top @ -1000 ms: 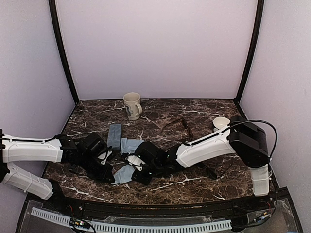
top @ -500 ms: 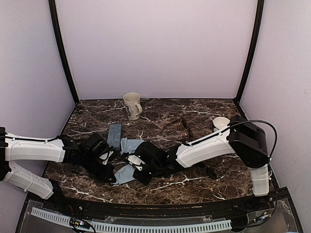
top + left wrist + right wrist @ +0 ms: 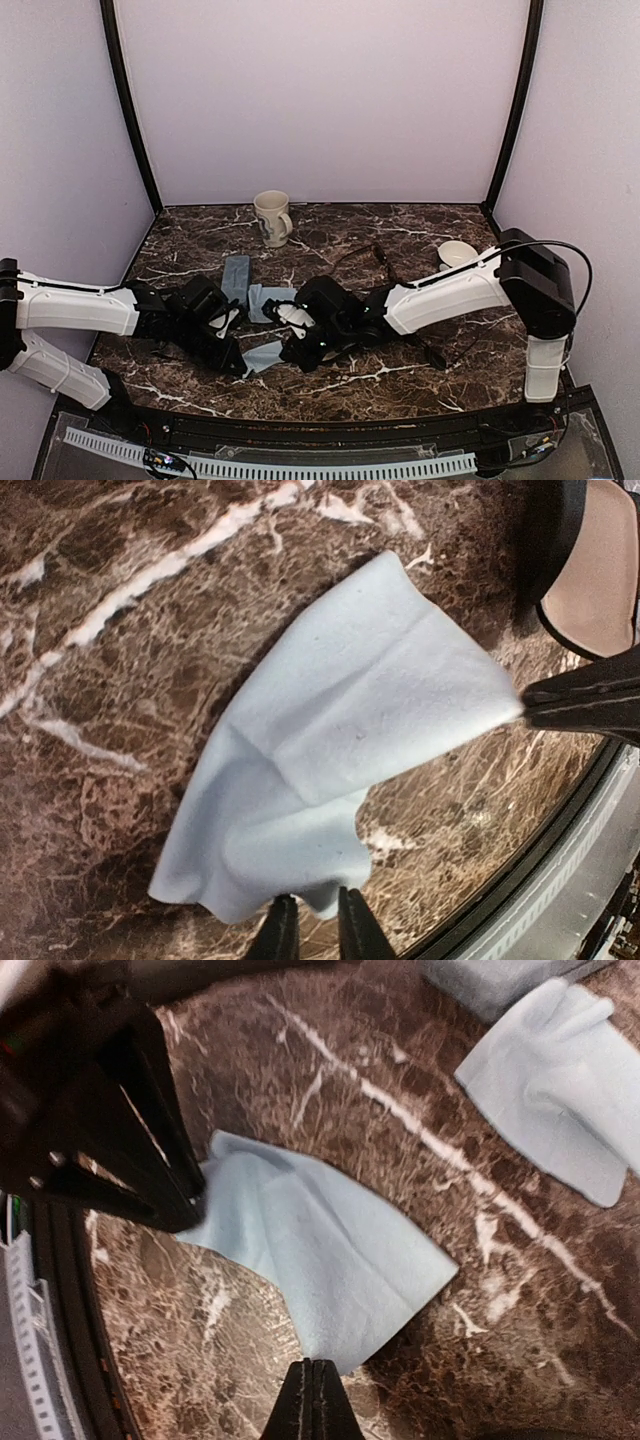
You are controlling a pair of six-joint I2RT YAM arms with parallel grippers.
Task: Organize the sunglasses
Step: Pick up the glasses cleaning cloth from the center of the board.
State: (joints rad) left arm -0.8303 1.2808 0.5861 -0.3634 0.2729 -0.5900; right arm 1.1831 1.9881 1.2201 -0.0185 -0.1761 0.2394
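The sunglasses point(image 3: 380, 262), the thin brown-framed pair, lie toward the back of the desk point(image 3: 420, 225), at about one o'clock from the right tool point(image 3: 293, 357) and well apart from it. Their long axis seems to run roughly nine to three with some tilt, though the frame is too thin to read surely. The right arm is the nearer one; the left tool point(image 3: 237, 364) sits farther off, at about eight o'clock from the pair. The right tool is clenched on a blue cloth point(image 3: 262, 354), while the left one is opening at the other end, so the right is not free to reach. I cannot pick out a second pair with certainty.
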